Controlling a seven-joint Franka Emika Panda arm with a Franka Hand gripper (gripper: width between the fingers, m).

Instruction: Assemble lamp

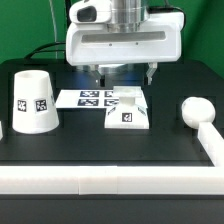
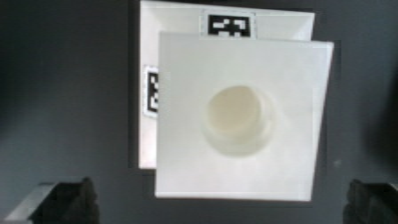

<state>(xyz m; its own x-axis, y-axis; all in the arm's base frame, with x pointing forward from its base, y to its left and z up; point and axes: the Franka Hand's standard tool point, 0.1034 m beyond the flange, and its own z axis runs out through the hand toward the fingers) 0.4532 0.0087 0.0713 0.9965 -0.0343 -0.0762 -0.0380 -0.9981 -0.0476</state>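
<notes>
Black table point(image 1: 100, 145), matte surface. Marker board point(image 1: 82, 97) lying flat on it toward the rear, square tags face up. White rail point(image 1: 100, 180) along the near edge, turning back along the exterior view's right side. Green backdrop point(image 1: 30, 25) behind

The gripper point(image 1: 124, 76) hangs above the base point(image 1: 128, 112), fingers spread apart. The shade point(image 1: 33, 100) stands at the exterior view's left, the bulb point(image 1: 195, 112) at its right. The marker board point(image 1: 82, 97) lies just behind the base.
</notes>
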